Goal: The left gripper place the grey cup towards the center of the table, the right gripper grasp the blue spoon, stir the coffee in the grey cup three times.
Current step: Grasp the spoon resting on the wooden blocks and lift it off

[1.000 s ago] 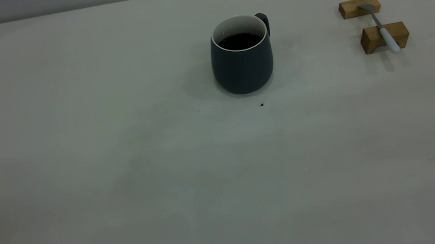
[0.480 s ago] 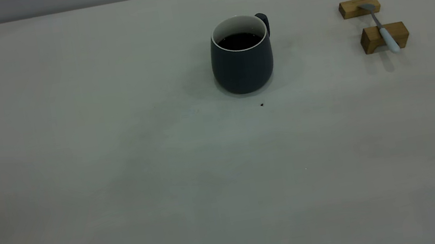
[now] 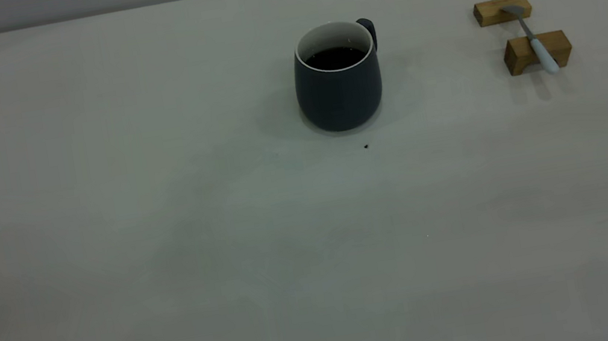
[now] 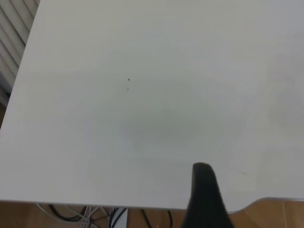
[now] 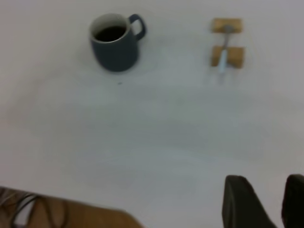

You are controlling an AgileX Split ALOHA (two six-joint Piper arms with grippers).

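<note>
The grey cup (image 3: 339, 91) stands upright near the middle of the table (image 3: 169, 246), toward the far side, its handle turned to the back right. Dark coffee (image 3: 335, 57) fills it partway. The blue spoon (image 3: 534, 39) lies far right across two wooden blocks, bowl on the far one. Neither gripper shows in the exterior view. In the right wrist view the right gripper (image 5: 267, 190) hangs open and empty over the table's near edge, well away from the cup (image 5: 115, 47) and the spoon (image 5: 224, 47). The left gripper (image 4: 204, 190) sits over another bare table edge, only partly in view.
Two wooden blocks (image 3: 502, 10) (image 3: 537, 52) carry the spoon. A tiny dark speck (image 3: 366, 146) lies just in front of the cup. Past the table edge, the left wrist view shows cables (image 4: 95, 213) and wooden floor (image 4: 280, 213).
</note>
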